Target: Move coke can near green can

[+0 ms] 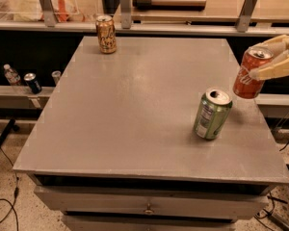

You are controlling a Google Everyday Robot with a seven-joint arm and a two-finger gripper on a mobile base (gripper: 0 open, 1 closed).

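While the gripper [258,60] grasps the tilted coke can [243,83] above the table's [135,109] right edge, the upright green can [212,113] stands just left and nearer.

At the right edge, a cream-beige pincer [255,60] with thick, perhaps rubbery fingers [275,67] (rounded at the tips).

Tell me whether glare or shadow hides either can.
Camera view: only a soft sheen on the table; green can casts a small shadow at its base; coke can, gripped in the claw at the right edge, is lit plainly.
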